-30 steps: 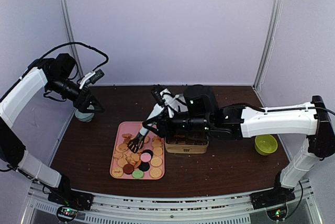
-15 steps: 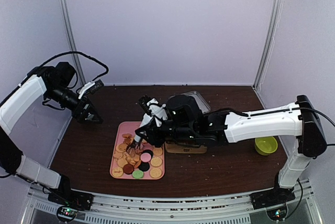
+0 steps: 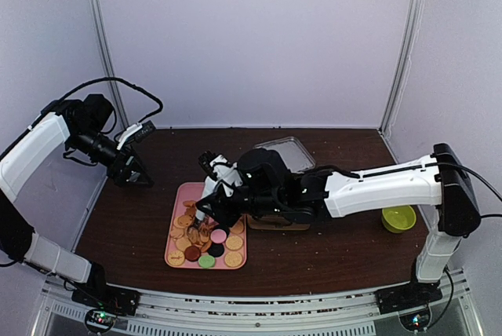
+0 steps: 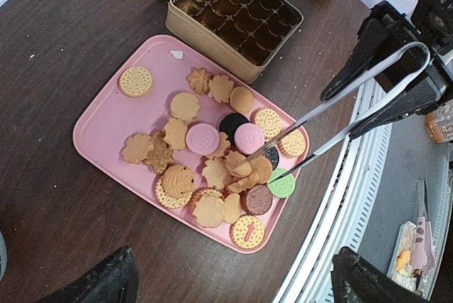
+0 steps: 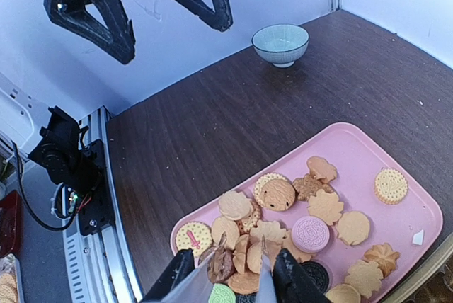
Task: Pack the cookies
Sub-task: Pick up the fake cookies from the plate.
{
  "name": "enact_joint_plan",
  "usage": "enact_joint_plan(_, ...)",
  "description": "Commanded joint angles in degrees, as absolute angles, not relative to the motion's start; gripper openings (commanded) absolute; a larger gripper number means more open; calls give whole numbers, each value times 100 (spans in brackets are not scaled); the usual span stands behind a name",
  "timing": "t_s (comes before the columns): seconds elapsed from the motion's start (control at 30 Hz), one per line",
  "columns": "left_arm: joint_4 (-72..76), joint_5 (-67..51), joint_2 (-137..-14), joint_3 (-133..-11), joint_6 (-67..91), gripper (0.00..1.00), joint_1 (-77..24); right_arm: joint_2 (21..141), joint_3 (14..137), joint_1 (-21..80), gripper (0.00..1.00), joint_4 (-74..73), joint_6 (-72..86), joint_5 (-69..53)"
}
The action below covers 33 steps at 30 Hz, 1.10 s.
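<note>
Top camera overhead; wrist cameras close, sharing pink tray.

Pink tray and gold tin sit on the dark tabletop, a lid behind them; a green bowl by its right edge, a pale bowl by the left.

Cookies are lying on a tray on the worktop, a tin sitting just right of it, a lid behind, a bowl far right.

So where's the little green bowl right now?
In the top view the green bowl sits on the table's right side, close beside the right arm's upright link, far right of the pink tray.
</note>
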<state>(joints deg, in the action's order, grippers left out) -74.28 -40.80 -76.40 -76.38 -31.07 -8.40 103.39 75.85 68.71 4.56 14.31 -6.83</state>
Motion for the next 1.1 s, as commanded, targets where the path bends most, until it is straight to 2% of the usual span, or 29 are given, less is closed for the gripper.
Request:
enact_joint_plan(0.0, -7509, -4248, -7625, -7633, -3226, 98, -826, 10459, 7830, 6967, 38, 498, 1272, -495)
enact_joint_plan(0.33, -7509, -4287, -7602, -7609, -3239, 97, -826, 10638, 7928, 7096, 36, 503, 1256, -512)
enact_joint_plan(0.4, -7509, -4310, -7603, -7616, -3241, 97, -821, 10638, 7928, 7109, 31, 509, 1266, -488)
enact_joint_plan(0.57, -7507, -4358, -7618, -7612, -3228, 95, -825, 10503, 7960, 7099, 8, 427, 1189, -293)
enact_joint_plan(0.7, -7510, -4384, -7645, -7611, -3187, 94, -821, 10366, 8081, 7092, 0, 286, 1080, -139)
enact_joint_plan(1.07, -7555, -4447, -7653, -7611, -3190, 93, -826, 9717, 8016, 6760, 0, 274, 995, -104)
